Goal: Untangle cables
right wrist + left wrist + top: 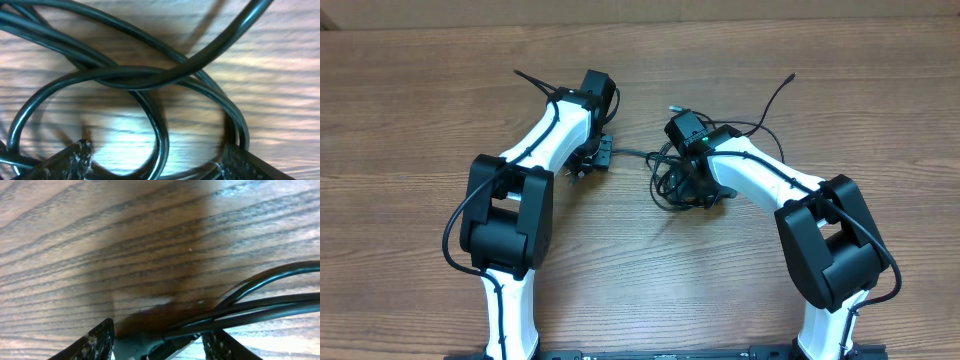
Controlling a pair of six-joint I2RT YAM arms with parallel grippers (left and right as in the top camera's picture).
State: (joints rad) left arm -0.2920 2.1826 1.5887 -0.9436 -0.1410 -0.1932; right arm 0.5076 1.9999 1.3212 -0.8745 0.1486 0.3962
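Overhead, the wooden desk [420, 120] has a messy bunch of black cables [672, 185] near its middle. One cord [630, 155] runs out to the left gripper [160, 332]. Its jaws sit half apart around the cables' black plug ends, gripping them; I think it means to pull them free. Over the loops the right gripper [155, 152] hangs wide open, holding nothing, ready to pick one.

The surface [420, 100] is seen as brown wood grain, matt with a faint sheen where light falls. The cables [672, 185] are sheathed in smooth, glossy black plastic or rubber. The arm shells [545, 135] are formed of smooth white plastic, the joints [505, 215] of matt black plastic. The fingers [97, 341] of the left gripper [160, 330] are shown black, rough and scuffed.
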